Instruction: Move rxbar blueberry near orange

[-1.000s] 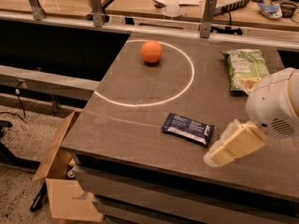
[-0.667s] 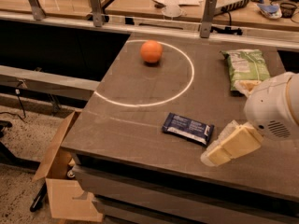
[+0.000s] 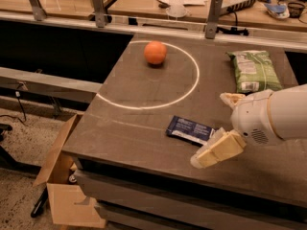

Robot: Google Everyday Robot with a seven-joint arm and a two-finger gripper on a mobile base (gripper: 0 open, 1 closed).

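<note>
The cream fingers (image 3: 218,151) of the gripper (image 3: 211,130) are standing apart, clasping nothing, low over the front right of the dark grey surface (image 3: 134,135). The flat navy-wrapped rxbar blueberry (image 3: 189,129) is lying just beside them, near the front edge and well apart from the round bright orange (image 3: 155,52). Grasping and carrying are both looking undone. Bare room is lying between the two; the green chip bag (image 3: 253,71) is sitting off to the right.
</note>
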